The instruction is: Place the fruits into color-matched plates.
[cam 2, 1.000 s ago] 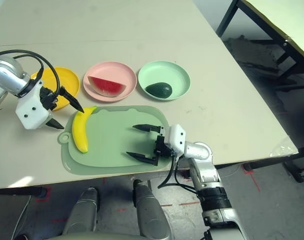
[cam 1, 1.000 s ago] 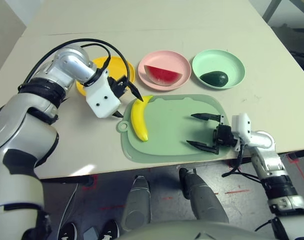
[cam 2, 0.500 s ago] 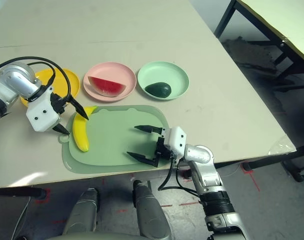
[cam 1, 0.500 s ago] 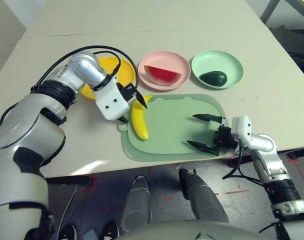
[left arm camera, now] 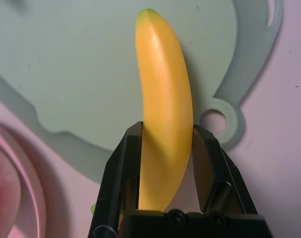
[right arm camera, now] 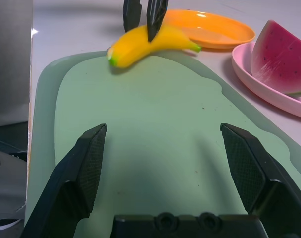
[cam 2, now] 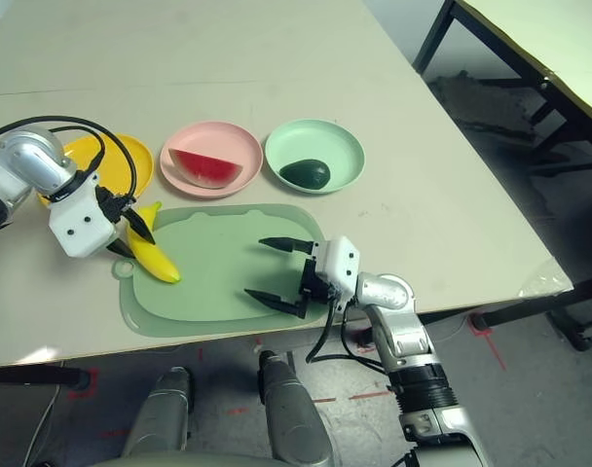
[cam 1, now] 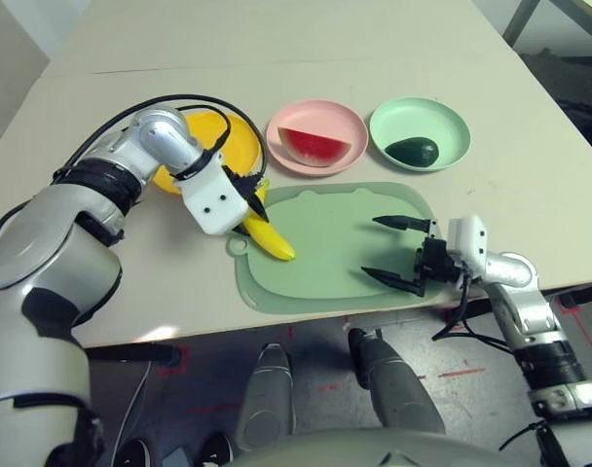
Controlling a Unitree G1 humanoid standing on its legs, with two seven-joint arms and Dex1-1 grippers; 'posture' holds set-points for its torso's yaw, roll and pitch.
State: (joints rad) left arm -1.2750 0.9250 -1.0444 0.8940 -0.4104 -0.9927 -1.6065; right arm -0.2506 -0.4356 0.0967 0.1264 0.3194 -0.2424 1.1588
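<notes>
two downward head views, two close wrist views, mat in all

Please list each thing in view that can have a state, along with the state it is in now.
Left end effector: closed on the banana
Right end effector: open, nothing between its fingers
Banana: gripped, over the mat's edge
Watermelon wedge: in the pink plate
Avocado: in the mint green plate
Pink plate: holding the wedge
Mint green plate: holding the avocado
Yellow plate: awaiting the banana
</notes>
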